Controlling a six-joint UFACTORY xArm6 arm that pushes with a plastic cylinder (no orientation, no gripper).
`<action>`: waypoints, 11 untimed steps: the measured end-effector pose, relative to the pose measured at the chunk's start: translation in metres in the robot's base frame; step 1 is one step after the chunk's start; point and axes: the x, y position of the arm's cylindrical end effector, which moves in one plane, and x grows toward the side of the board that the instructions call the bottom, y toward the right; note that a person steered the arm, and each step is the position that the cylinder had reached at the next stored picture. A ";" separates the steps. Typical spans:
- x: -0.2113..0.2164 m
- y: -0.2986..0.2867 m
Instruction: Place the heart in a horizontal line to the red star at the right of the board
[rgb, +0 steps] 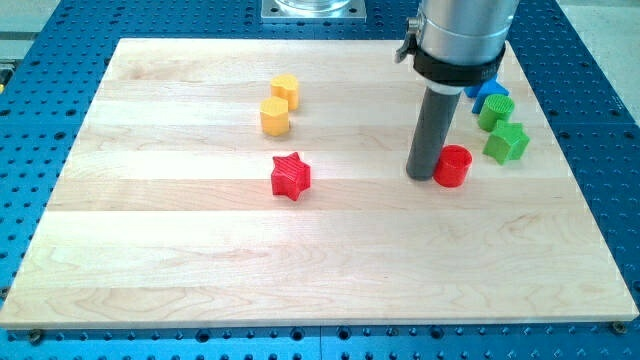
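Observation:
The red star (291, 176) lies left of the board's middle. A rounded red block (453, 165), possibly the heart, lies toward the view's right at about the star's height. My tip (420, 176) rests on the board against that block's left side, well to the right of the star. Two yellow blocks lie above the star: a rounded one (285, 90), whose shape I cannot make out, and a hexagon-like one (274, 116).
Two green blocks (495, 110) (506, 142) lie at the view's upper right, just right of the red block. A blue block (487, 90) above them is partly hidden by the arm. The board's right edge (560, 150) is close by.

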 end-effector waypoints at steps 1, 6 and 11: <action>-0.004 0.016; -0.037 0.066; -0.020 0.059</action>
